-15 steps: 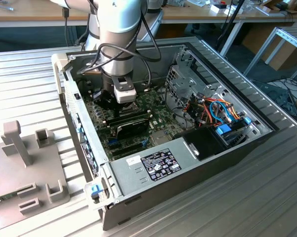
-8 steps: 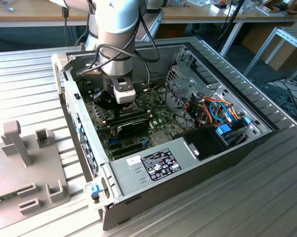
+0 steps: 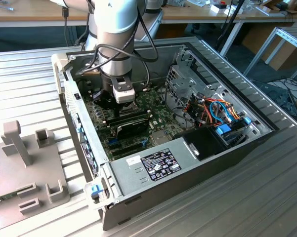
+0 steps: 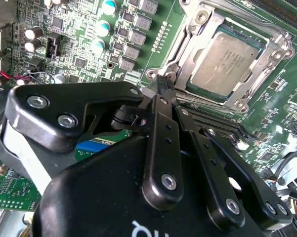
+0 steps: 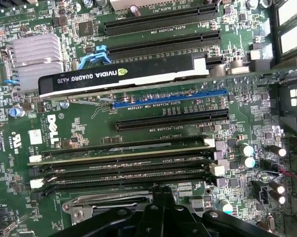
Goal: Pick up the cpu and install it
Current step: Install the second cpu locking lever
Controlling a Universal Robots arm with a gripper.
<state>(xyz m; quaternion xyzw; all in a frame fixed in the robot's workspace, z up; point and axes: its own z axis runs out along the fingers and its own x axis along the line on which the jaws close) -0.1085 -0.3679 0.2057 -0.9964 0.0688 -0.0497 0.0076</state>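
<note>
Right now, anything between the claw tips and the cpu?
In the second wrist view, the socket's metal frame edge is all that lies between the claw and the cpu, which sits in the socket.

An open computer case (image 3: pixel 153 197) lies on a ribbed metal table (image 3: pixel 20 79). Inside it, a green motherboard (image 5: pixel 153 111) carries a black graphics card (image 5: pixel 123 76), long memory sticks (image 5: pixel 123 158) and a finned heatsink (image 5: pixel 34 61).

White letters run along the black edge of the graphics card (image 5: pixel 123 74), and tiny white marks dot the green motherboard (image 5: pixel 138 111). A black label (image 3: pixel 160 164) with white print sits on the grey power supply (image 3: pixel 123 174). The cpu (image 4: pixel 226 61) bears faint marks too small to tell
</note>
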